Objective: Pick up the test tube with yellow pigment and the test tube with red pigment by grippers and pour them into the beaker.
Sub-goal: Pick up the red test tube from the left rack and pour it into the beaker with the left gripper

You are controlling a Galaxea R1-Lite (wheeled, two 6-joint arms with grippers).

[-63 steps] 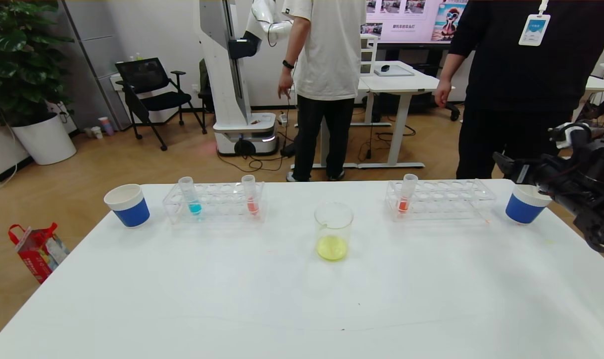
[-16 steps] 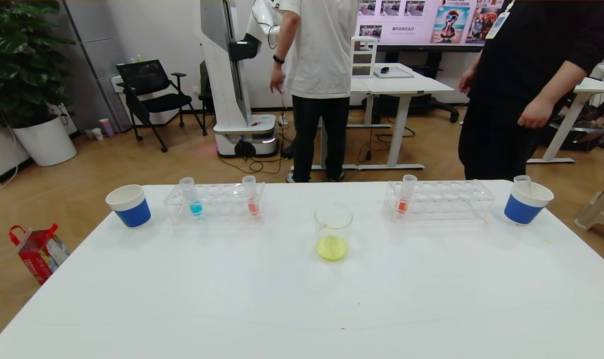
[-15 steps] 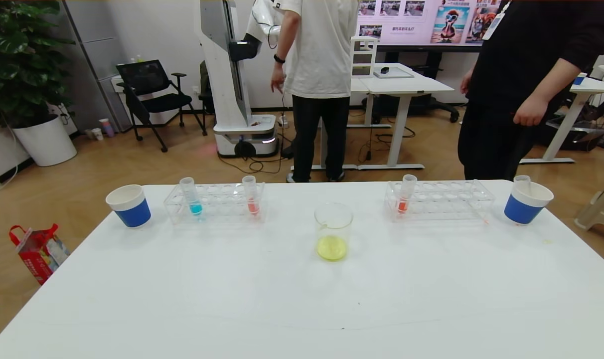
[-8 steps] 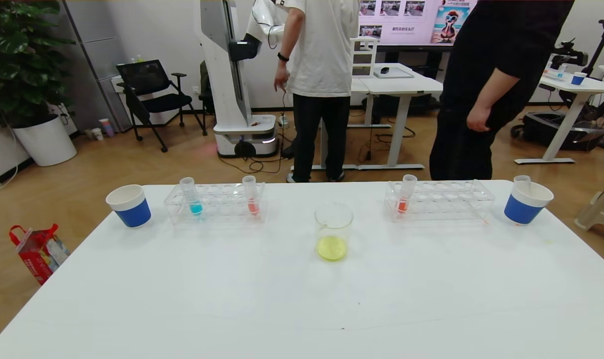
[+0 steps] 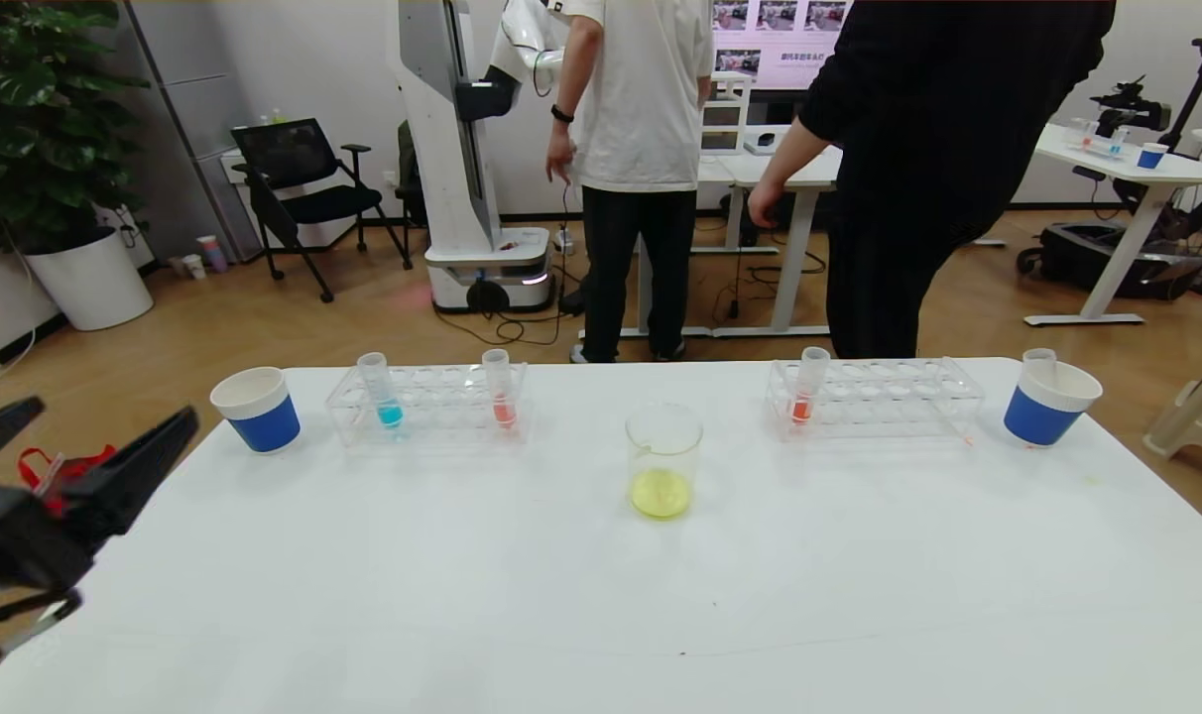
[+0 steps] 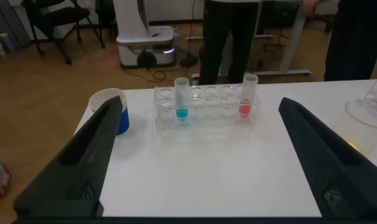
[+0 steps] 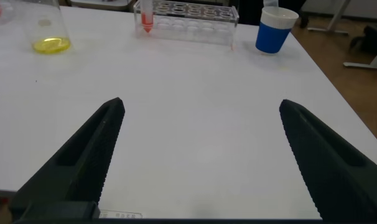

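Note:
The beaker (image 5: 663, 458) stands mid-table with yellow liquid in its bottom; it also shows in the left wrist view (image 6: 369, 121) and the right wrist view (image 7: 45, 28). The red-pigment test tube (image 5: 499, 389) stands upright at the right end of the left rack (image 5: 427, 402), as the left wrist view (image 6: 247, 99) shows too. No tube with yellow liquid is in view. A clear tube top (image 5: 1039, 359) sticks out of the right cup (image 5: 1047, 402). My left gripper (image 5: 90, 426) is open and empty over the table's left edge, well short of the rack (image 6: 200, 102). My right gripper (image 7: 201, 104) is open and empty above bare table.
A blue-liquid tube (image 5: 380, 392) stands in the left rack. A blue paper cup (image 5: 255, 409) is left of it. The right rack (image 5: 874, 397) holds an orange-red tube (image 5: 807, 387). Two people stand behind the far table edge.
My left gripper has come into the head view at the lower left. The right arm, earlier by the right cup, has left that view. The person in black has walked left.

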